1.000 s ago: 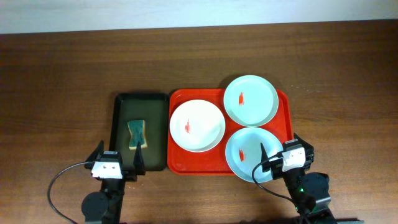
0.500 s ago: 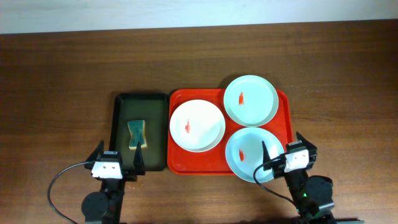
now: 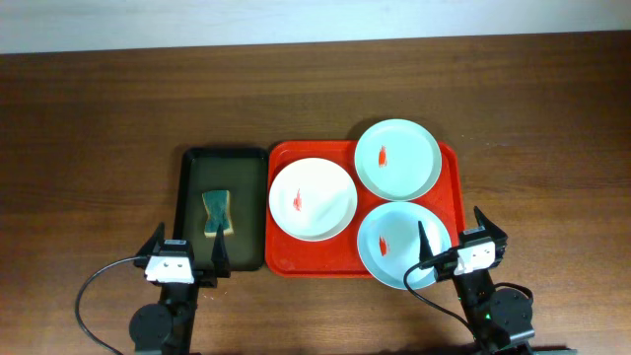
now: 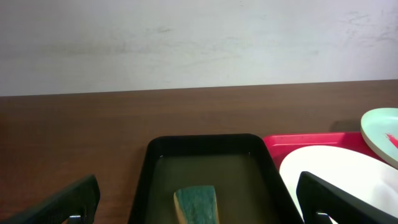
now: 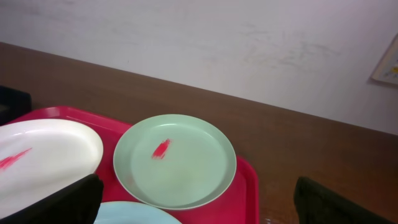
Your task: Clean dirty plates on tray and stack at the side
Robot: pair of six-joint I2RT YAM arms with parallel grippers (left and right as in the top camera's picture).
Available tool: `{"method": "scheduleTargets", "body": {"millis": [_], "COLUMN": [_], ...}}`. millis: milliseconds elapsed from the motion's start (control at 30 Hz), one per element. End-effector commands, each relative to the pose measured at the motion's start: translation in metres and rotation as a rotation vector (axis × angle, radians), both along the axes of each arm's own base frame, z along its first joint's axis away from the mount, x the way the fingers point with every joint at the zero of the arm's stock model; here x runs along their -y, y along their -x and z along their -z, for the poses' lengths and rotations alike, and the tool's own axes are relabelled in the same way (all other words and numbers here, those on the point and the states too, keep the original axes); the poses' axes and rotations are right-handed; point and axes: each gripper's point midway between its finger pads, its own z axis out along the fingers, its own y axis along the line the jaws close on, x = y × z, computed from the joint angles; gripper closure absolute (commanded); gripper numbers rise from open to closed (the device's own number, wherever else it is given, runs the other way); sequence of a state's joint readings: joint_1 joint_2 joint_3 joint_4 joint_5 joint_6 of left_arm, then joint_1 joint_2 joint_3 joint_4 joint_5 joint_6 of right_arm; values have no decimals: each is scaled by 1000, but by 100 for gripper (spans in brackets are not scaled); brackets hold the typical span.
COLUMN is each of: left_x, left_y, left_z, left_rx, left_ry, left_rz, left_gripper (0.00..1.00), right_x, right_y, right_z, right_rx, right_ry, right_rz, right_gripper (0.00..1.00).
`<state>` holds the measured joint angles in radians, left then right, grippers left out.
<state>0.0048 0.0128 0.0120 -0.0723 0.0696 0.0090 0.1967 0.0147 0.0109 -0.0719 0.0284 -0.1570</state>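
Observation:
The red tray (image 3: pixel 454 177) holds three plates, each with a red smear: a white plate (image 3: pixel 313 198) at left, a mint plate (image 3: pixel 397 158) at the back right and a mint plate (image 3: pixel 392 240) at the front right. My left gripper (image 3: pixel 184 250) is open and empty at the table's front, just before the dark tray. My right gripper (image 3: pixel 454 237) is open and empty over the front right plate's near edge. In the right wrist view the back mint plate (image 5: pixel 175 160) lies between the fingertips (image 5: pixel 68 202), with the white plate (image 5: pixel 43 162) at left.
A narrow dark green-black tray (image 3: pixel 193 177) left of the red tray holds a teal sponge (image 3: pixel 217 213); the sponge also shows in the left wrist view (image 4: pixel 196 204). Bare wooden table (image 3: pixel 99 118) lies left, behind and right of the trays.
My right gripper has risen slightly. The left arm and the plates have not moved.

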Motion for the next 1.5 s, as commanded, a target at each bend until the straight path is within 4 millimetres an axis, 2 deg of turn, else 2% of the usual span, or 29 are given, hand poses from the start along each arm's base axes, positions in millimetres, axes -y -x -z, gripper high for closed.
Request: {"method": "scheduleTargets", "body": {"millis": [0,100,233,333,400,500,567,633,767,833,867,933,1000,1033,1133,1167,1267,1300,1333,1367,1400,1433,1467], "left_x": [-1,1,1,6,13,12,12,12,13,13,13,13,13,13,14,17,39,40,40,40,40,40,40], "left_y": [0,0,6,19,32,51,57,58,52,50,48,45,40,37,27,22,0,-4,-11,-15,-19,-22,-24], "left_z": [2,1,-2,-20,-37,-75,-108,-134,-155,-161,-166,-170,-169,-165,-154,-150,-133,-127,-116,-110,-103,-97,-93], "left_rx": [-2,-2,-61,-102,-133,-135,-88,-69,-142,-200,-266,-356,-529,-638,-896,-961,-1087,-1114,-1159,-1187,-1216,-1239,-1257], "left_ry": [-23,-6,73,88,100,99,98,97,100,101,103,105,92,84,95,107,190,198,201,204,207,209,211], "left_rz": [-8,2,-4,23,62,56,60,61,60,57,53,49,46,44,39,54,161,164,160,157,154,152,150], "left_gripper": [1,1,1,1,1,1,1,1,1,1,1,1,1,1,1,1,1,1,29,97,100,100,100], "right_x": [3,3,-7,-6,-5,-4,-3,-2,-3,-7,-16,-32,-47,-50,-60,-71,-79,-80,-81,-81,-82,-82,-83], "right_y": [0,0,2,1,1,6,12,19,15,8,2,-5,-17,-28,-50,-52,-52,-55,-58,-62,-65,-67,-68], "right_z": [2,2,2,-13,-28,-49,-66,-93,-143,-161,-174,-186,-189,-188,-176,-163,-125,-115,-103,-92,-81,-71,-63], "right_rx": [-4,-2,-5,52,74,56,26,-9,-154,-233,-320,-432,-576,-637,-726,-799,-981,-1021,-1069,-1105,-1144,-1181,-1212], "right_ry": [-6,-7,-22,-44,-193,-354,-370,-363,-336,-323,-316,-316,-319,-313,-317,-334,-345,-342,-340,-338,-336,-334,-332], "right_rz": [17,16,-46,-35,-31,-31,-25,-19,7,8,-25,-85,-135,-125,-140,-185,-191,-181,-169,-160,-150,-140,-132], "right_gripper": [2,1,2,2,2,2,2,2,2,2,1,2,2,2,2,2,1,10,33,47,62,67,67]}}
